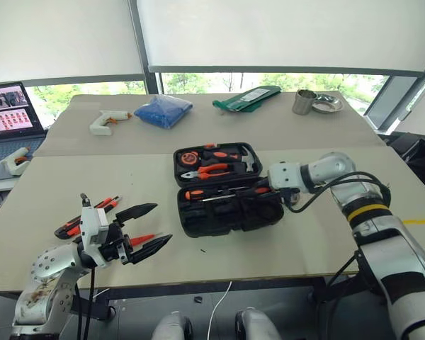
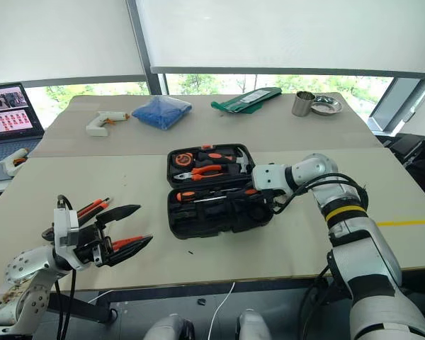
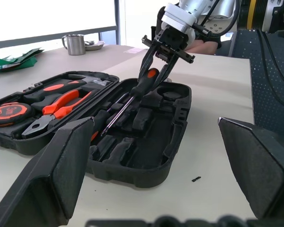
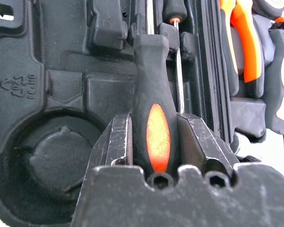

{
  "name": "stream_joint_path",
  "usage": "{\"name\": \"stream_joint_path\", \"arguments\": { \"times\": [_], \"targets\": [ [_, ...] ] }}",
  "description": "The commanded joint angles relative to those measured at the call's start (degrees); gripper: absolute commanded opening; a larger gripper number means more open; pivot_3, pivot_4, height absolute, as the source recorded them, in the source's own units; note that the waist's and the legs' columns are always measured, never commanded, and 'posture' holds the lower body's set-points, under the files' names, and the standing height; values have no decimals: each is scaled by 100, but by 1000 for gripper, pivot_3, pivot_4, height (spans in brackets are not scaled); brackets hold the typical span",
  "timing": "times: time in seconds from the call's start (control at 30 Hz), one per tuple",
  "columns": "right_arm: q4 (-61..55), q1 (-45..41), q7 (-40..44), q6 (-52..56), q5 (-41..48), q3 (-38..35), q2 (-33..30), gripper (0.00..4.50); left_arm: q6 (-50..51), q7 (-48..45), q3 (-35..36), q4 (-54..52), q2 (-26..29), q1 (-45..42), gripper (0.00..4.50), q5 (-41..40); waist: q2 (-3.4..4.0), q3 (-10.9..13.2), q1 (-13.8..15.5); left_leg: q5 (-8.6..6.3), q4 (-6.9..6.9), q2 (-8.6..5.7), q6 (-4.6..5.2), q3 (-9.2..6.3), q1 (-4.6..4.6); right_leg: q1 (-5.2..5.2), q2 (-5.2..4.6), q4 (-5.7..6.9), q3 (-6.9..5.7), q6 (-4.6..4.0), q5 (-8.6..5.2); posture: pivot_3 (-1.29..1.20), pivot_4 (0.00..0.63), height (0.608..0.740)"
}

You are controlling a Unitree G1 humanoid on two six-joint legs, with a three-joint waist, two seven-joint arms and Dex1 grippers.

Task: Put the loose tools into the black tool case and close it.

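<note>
Meanwhile right gripper point(image 3: 157, 64) clamps a screwdriver point(image 3: 143, 87) over the tool case point(image 1: 230, 216); left gripper point(image 1: 147, 227) gapes near loose tools point(image 1: 81, 221).

Both head eyes look forward and down over the bench point(image 1: 71, 212), sharing the open black tool case point(image 1: 230, 212). The left wrist camera views that case low from the side. The right wrist camera sits close above its recesses.

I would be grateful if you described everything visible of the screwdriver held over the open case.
The screwdriver has a thick black rubbery handle with an oval orange inset and a slim metal shaft. The right end effector is shut on the handle, fingers on both sides. It slopes down into the black tool case, its shaft running along the recesses; whether it rests on the plastic is unclear.
</note>
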Motion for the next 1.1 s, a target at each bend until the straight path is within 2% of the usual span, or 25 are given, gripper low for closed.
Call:
{"name": "stream_joint_path", "arguments": {
  "times": [0.03,0.3,0.43,0.5,0.67,0.8,0.93,1.1],
  "targets": [
    [231,-278,-136,-232,-156,-24,-15,1011,-103,45,69,-205,-12,82,4500,26,1,0,1,0,0,0,0,0,-1,0,0,0,0,0,0,0,150,740],
    [606,-447,-239,-398,-341,2,91,1011,-128,112,55,-256,-36,125,4500,58,2,2,3,0,0,0,0,-1,-1,0,-2,0,0,-1,0,0,150,740],
    [587,-440,33,-114,-270,-2,135,1011,-131,126,39,-274,-50,123,4500,70,2,2,2,0,0,1,0,-1,0,0,-1,1,0,-1,0,0,150,740],
    [546,-420,102,-119,-284,6,100,2049,-129,135,40,-278,-60,118,4500,80,2,2,3,0,0,1,0,-1,0,1,-1,1,0,-1,0,0,150,740],
    [437,-526,-102,-479,-285,-79,-12,3596,-116,147,59,-299,-64,152,4500,80,2,2,11,-1,-1,0,0,-2,-1,1,-2,-2,-1,-1,-1,0,150,740],
    [176,-622,240,-81,131,-298,10,3596,-115,165,52,-308,-71,157,4500,76,4,3,6,0,-1,1,0,-1,-1,0,-3,-1,0,-1,-1,0,150,740],
    [-430,-452,626,1034,869,-704,193,2503,-119,190,40,-327,-81,178,4500,85,4,4,-3,0,-1,6,0,-3,0,0,-2,1,0,-2,0,0,150,740],
    [-941,177,-326,1870,700,-782,459,744,-110,238,42,-346,-88,198,4500,117,4,4,13,-1,-3,7,-2,-5,2,2,-3,1,-3,-5,0,0,150,740]
  ]
}}
